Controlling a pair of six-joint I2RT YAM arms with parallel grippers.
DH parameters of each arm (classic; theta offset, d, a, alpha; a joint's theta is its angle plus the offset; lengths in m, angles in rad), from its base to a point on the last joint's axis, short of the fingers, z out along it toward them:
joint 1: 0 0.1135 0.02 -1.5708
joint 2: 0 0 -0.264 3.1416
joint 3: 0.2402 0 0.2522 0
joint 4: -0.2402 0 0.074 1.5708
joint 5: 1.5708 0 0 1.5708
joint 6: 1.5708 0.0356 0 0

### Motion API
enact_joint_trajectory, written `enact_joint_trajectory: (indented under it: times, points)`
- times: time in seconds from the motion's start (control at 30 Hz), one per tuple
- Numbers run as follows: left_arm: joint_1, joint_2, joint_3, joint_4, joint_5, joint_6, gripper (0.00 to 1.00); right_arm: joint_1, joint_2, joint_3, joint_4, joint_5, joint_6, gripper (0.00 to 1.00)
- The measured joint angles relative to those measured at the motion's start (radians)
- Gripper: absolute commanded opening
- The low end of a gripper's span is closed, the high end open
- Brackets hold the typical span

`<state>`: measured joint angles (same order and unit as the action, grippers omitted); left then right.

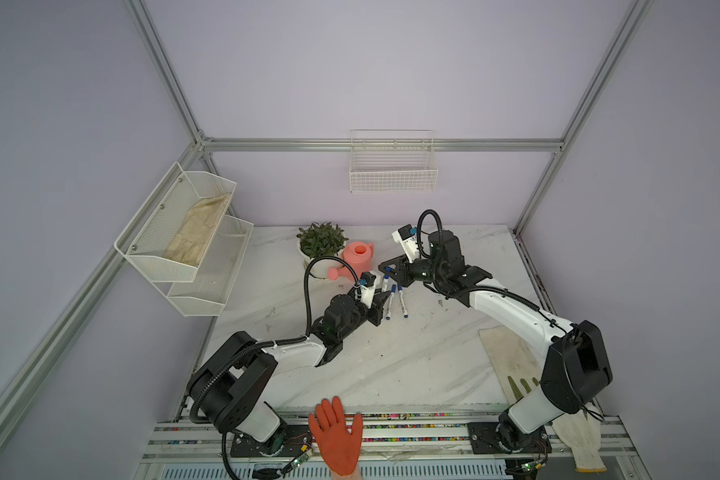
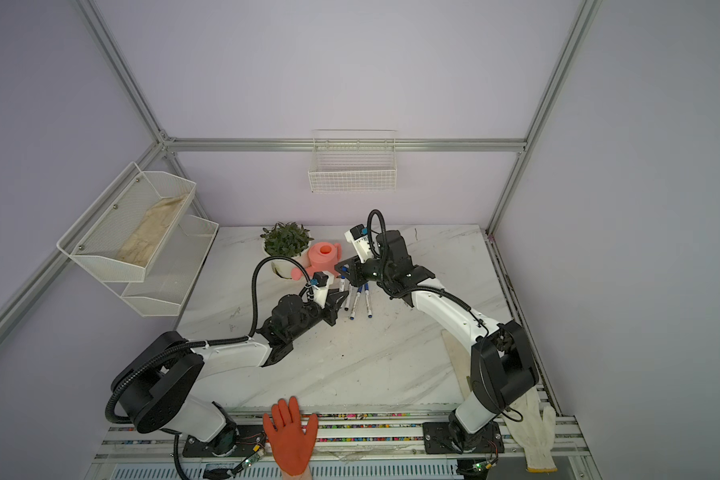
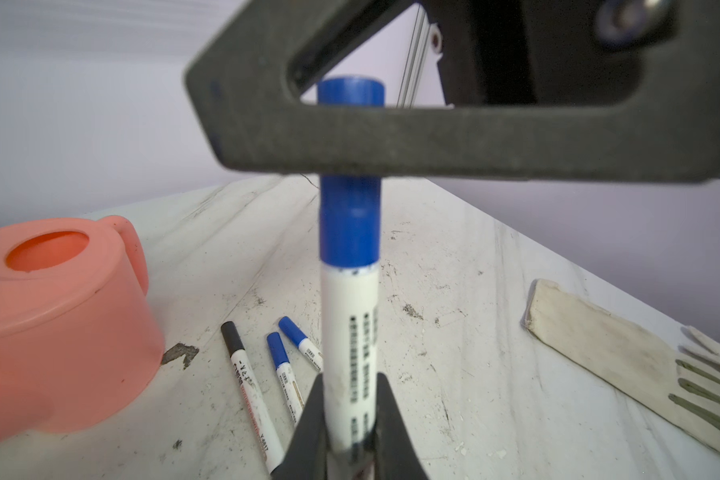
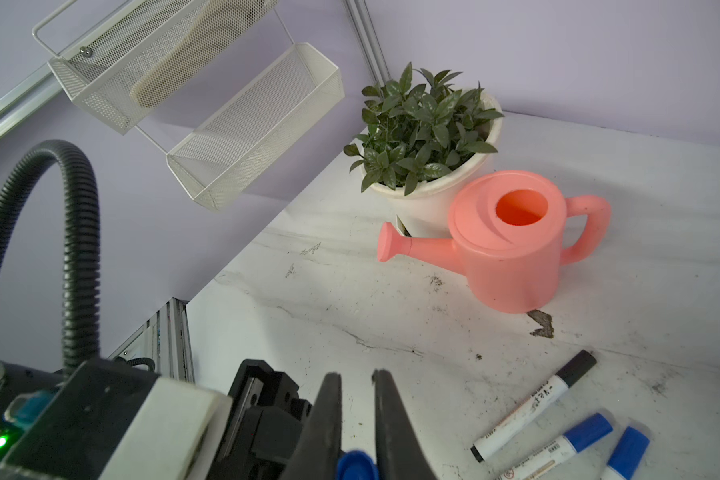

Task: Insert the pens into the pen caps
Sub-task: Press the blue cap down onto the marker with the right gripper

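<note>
The marble table (image 1: 391, 365) carries the scene, with a two-tier white mesh rack (image 1: 184, 232) on the wall to its left and an orange-gloved hand (image 1: 336, 436) lying flat at its front edge. Toward the back stand a potted plant (image 1: 321, 241) and, just beside it, a pink watering can (image 1: 358, 255). Just right of the can the two grippers meet above the tabletop. The left gripper (image 3: 350, 380) is clamped on the white barrel of a blue marker pen (image 3: 350, 316). The right gripper (image 4: 357, 374) is closed on the blue cap (image 3: 350, 224), which sits over that pen's end with its rim meeting the barrel. On the table below lie a black-capped pen (image 3: 246, 386), a blue-capped pen (image 3: 281, 365) and a second blue-capped pen (image 3: 302, 343), close together.
</note>
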<state>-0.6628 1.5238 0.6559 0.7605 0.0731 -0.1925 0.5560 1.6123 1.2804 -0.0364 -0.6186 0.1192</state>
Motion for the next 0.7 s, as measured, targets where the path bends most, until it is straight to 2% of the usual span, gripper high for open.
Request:
enact_joint_trajectory:
  times: [0.17,0.47,0.7]
  points:
    - [0.036,0.002,0.048,-0.055,0.027,0.009,0.0,-0.002,0.03,0.029,0.008,0.014,-0.011,0.0]
    - [0.058,0.009,0.072,-0.114,0.016,0.173,0.0,-0.003,0.061,0.058,-0.036,0.054,-0.027,0.0]
    - [0.047,0.013,0.102,-0.166,-0.001,0.254,0.0,-0.047,0.059,0.062,-0.075,-0.003,-0.017,0.0]
